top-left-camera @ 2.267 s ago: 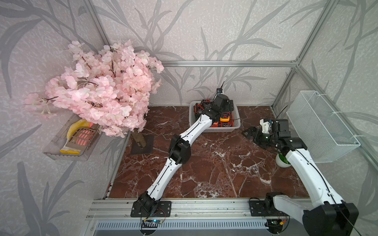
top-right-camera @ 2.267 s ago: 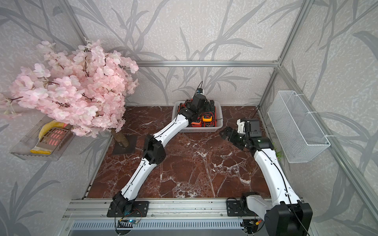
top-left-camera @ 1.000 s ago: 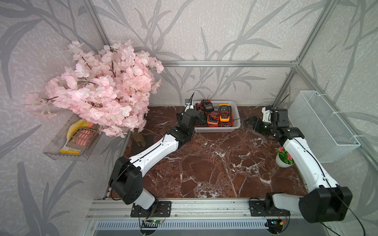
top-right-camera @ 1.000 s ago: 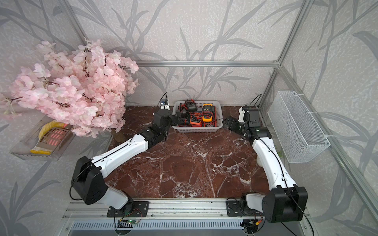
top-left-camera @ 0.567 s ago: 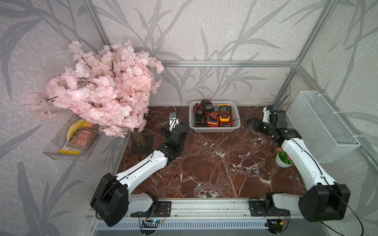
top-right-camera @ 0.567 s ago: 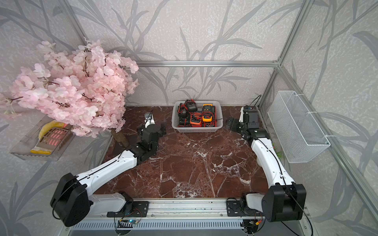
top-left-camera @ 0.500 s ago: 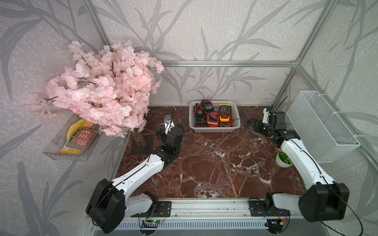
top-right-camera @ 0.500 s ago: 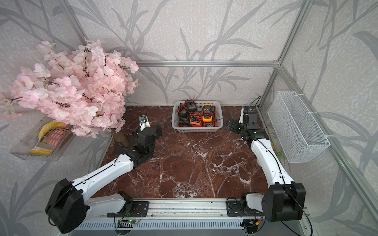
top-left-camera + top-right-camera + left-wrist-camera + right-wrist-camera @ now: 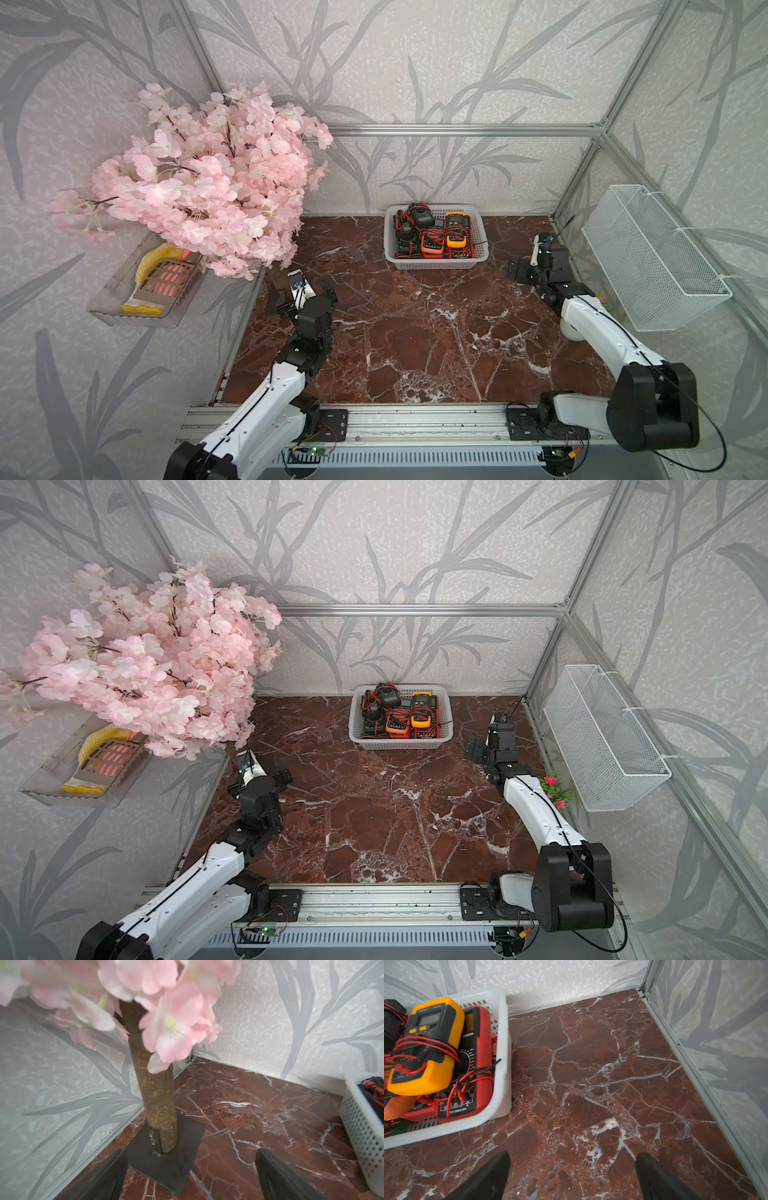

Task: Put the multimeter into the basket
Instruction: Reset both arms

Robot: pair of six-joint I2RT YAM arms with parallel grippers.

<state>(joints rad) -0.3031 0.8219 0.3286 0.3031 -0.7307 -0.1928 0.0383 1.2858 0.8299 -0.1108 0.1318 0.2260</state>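
Far left, the tree [image 9: 208, 183] is seen, and the left gripper [image 9: 191, 1152] is poised just before its trunk [image 9: 155, 1095], jaws spread wide, nothing gripped. In the middle, by the back wall, the basket [image 9: 436, 264] is loaded. The multimeters [image 9: 432, 243] are piled inside, a yellow meter [image 9: 425, 1047] laid atop a red meter [image 9: 479, 1053], with leads tangled over both. Rightward, the right gripper [image 9: 573, 1154] is poised over the floor [image 9: 591, 1064] beside the basket, jaws wide, empty. A wire basket [image 9: 648, 257] is hung on the right wall.

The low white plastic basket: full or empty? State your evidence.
Full: the basket holds several multimeters packed side by side, covering most of its floor.
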